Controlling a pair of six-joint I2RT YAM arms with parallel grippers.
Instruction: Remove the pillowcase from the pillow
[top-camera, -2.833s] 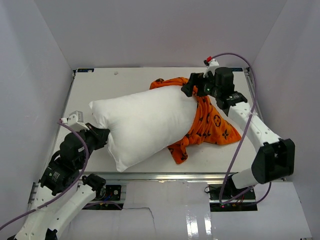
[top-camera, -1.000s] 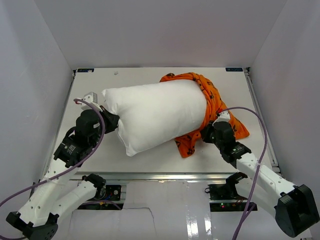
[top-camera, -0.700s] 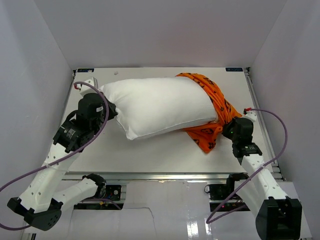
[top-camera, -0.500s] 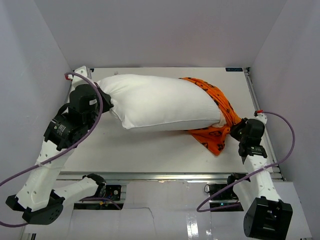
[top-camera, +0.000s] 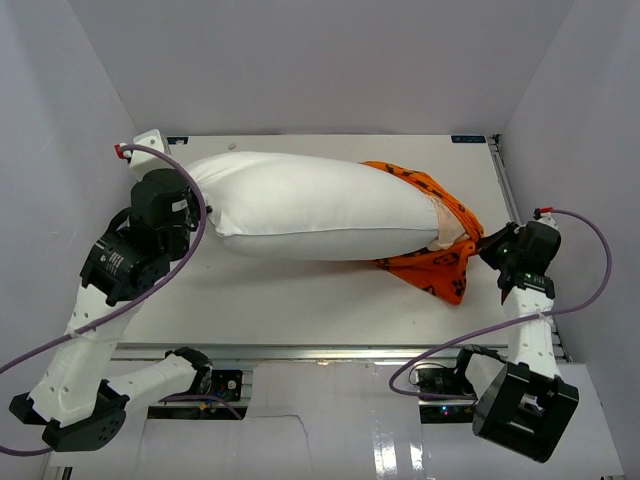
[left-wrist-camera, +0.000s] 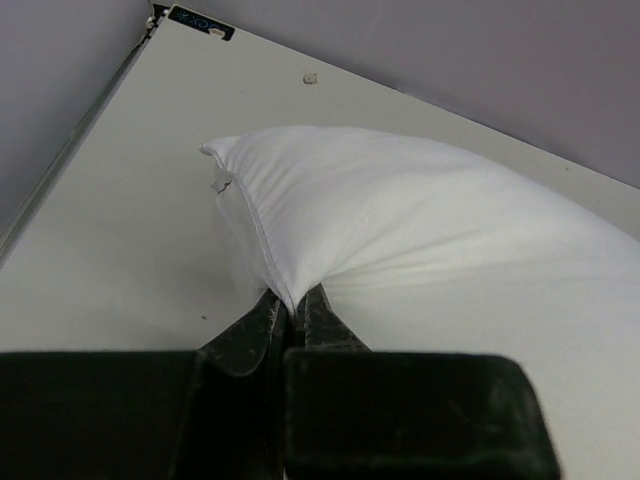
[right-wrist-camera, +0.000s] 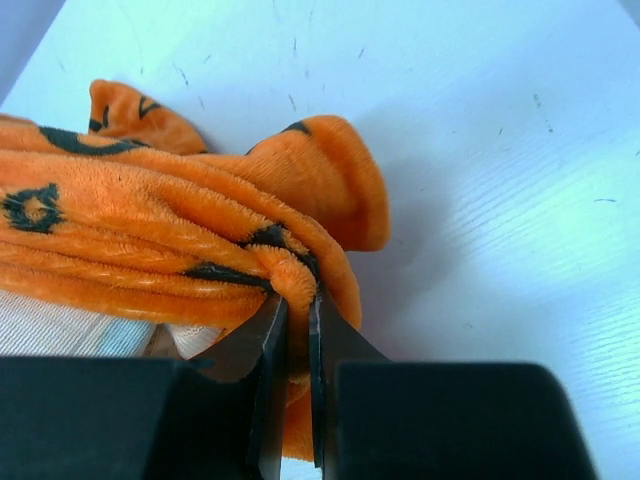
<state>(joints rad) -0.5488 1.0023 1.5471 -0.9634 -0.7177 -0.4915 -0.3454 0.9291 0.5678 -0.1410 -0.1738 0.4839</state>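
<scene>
So, your pillow (top-camera: 310, 205) is held stretched over the table (top-camera: 300, 300), only its right end inside the pillowcase (top-camera: 440, 268), which is bunched there. L gripper (left-wrist-camera: 293, 312) pinches the pillow's bare left corner as anchor; R gripper (right-wrist-camera: 296, 300) is clamped on an orange fold, so pulling apart should slide the cover off.

White table (top-camera: 300, 310) is beneath the pillow (top-camera: 310, 205) and pillowcase (top-camera: 435, 272).

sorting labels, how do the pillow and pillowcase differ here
The pillow is plain white, the pillowcase orange with black motifs. The pillow is plump and long; the pillowcase is bunched at its right end. The left hand pinches the pillow, the right hand the pillowcase. Both are soft.
</scene>
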